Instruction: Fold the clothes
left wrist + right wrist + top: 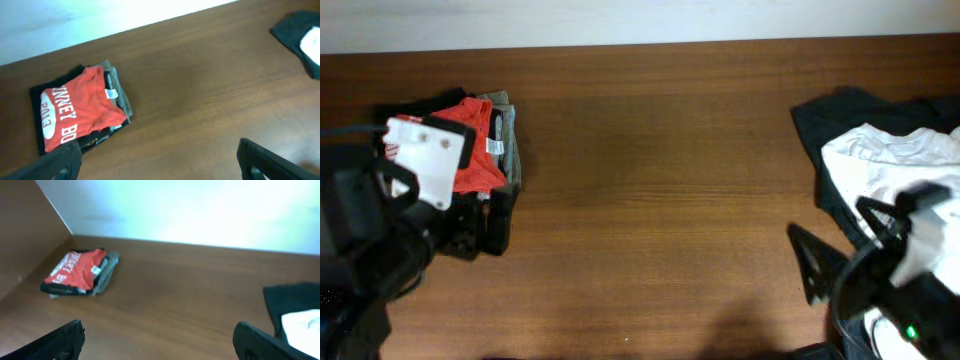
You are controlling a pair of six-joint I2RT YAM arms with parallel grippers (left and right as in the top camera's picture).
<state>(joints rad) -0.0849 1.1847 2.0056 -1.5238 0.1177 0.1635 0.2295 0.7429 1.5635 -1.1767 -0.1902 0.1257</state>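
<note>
The red T-shirt (80, 110) lay folded on a dark pile (36, 107), and the left gripper (155, 152) and the right gripper (157, 329) were wide open, holding nothing.

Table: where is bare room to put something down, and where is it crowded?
The wide middle of the table is bare, between the folded stack topped by the orange-red T-shirt at the left and the black garment under the white shirt at the right. Both ends are crowded.
</note>
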